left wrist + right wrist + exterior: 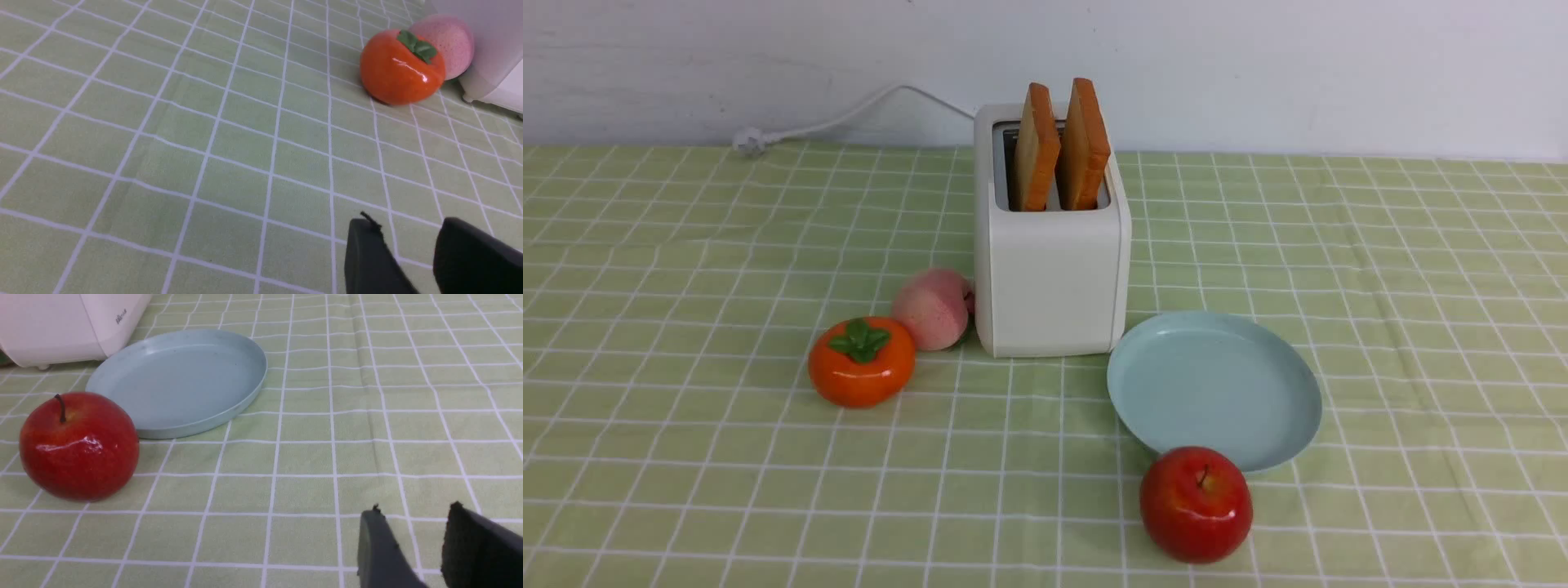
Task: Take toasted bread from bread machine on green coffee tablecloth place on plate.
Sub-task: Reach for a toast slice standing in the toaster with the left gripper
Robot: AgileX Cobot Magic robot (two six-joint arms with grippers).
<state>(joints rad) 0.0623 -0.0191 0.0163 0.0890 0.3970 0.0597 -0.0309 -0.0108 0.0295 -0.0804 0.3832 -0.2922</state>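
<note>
Two slices of toasted bread, the left slice [1036, 149] and the right slice [1084, 145], stand upright in the slots of the cream-white bread machine [1049, 278] on the green coffee tablecloth [686, 245]. The pale blue-green plate [1213, 388] lies bare just right of it, also in the right wrist view as the plate [184, 381]. Neither arm shows in the front view. My left gripper [408, 226] hangs open over bare cloth. My right gripper [412, 512] is open too, with nothing between its fingers.
An orange persimmon [861, 361] and a pink peach [934, 309] sit at the toaster's left front. A red apple [1196, 504] touches the plate's near rim. A white power cord [833, 122] runs along the back wall.
</note>
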